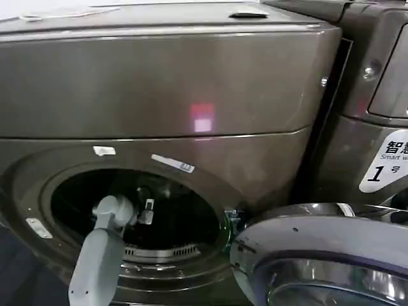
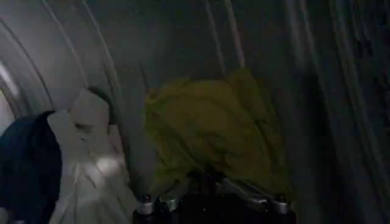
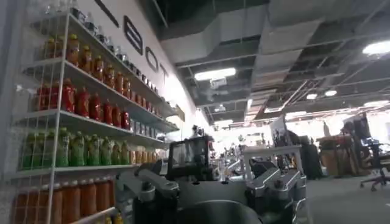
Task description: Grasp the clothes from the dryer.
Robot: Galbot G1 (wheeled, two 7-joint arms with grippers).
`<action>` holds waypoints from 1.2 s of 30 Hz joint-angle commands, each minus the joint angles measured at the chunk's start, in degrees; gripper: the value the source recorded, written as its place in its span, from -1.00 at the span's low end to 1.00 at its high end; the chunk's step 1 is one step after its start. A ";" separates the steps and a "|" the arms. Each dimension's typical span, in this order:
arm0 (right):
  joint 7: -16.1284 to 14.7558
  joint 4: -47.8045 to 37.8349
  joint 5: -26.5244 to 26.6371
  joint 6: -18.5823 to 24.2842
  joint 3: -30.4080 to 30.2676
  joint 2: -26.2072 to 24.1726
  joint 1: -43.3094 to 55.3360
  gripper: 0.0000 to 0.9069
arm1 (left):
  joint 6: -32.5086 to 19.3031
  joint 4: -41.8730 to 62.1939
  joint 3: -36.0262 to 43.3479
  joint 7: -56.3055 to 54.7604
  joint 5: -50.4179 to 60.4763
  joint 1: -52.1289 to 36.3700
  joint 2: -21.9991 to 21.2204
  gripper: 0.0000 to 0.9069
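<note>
- The left arm (image 1: 95, 261) reaches through the round porthole of the dryer (image 1: 159, 95), whose glass door (image 1: 319, 261) hangs open to the right.
- Inside the drum, the left gripper (image 2: 210, 192) has its fingers right up against the yellow-green garment (image 2: 210, 128); whether they touch it cannot be told.
- The white-grey garment (image 2: 91, 164) and the dark blue garment (image 2: 24, 164) lie beside it against the drum wall.
- The right gripper (image 3: 210, 195) faces a room with shelves of bottles (image 3: 79, 103); its fingers are apart and hold nothing.

a white sticker (image 1: 386, 162) at the right edge of the head view reads "1" under chinese characters; large dark letters "bot" (image 3: 135, 38) stand on the wall above the drink shelves.
</note>
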 commanded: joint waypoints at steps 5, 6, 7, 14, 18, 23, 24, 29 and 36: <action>0.01 -0.01 0.05 0.05 -0.19 -0.07 0.12 1.00 | 8.24 -5.85 1.32 -10.87 -9.95 -0.38 -0.16 -1.00; 0.01 0.02 0.05 0.05 -0.23 -0.07 0.17 1.00 | 11.25 -7.09 2.01 -12.04 -10.24 -0.44 -0.26 -1.00; 0.02 0.04 0.07 0.06 -0.29 -0.06 0.16 1.00 | 12.45 -7.92 2.32 -13.46 -10.55 -0.45 -0.41 -1.00; 0.00 -0.13 0.07 0.15 -0.48 -0.04 0.18 1.00 | 20.95 -7.86 4.20 -32.92 -14.04 -1.79 -2.56 -1.00; -0.01 -0.22 0.06 0.26 -0.62 -0.07 0.18 1.00 | 26.42 -6.41 4.14 -43.05 -18.29 -2.97 -4.44 -1.00; 0.07 0.13 0.29 0.33 -0.91 -0.15 0.52 1.00 | 30.70 -7.43 4.03 -54.96 -26.45 -2.71 -6.23 -1.00; 0.06 0.23 0.44 0.45 -0.96 -0.22 0.54 1.00 | 31.19 -7.77 3.92 -57.43 -28.48 -2.50 -6.60 -1.00; 0.08 0.64 0.25 0.96 -1.11 -0.31 0.23 1.00 | 34.15 -9.12 3.04 -68.83 -39.02 -1.71 -8.29 -1.00; 2.47 4.47 -0.64 -5.39 -0.02 -0.48 0.11 1.00 | 35.69 -10.81 1.68 -79.16 -50.50 -0.33 -10.47 -1.00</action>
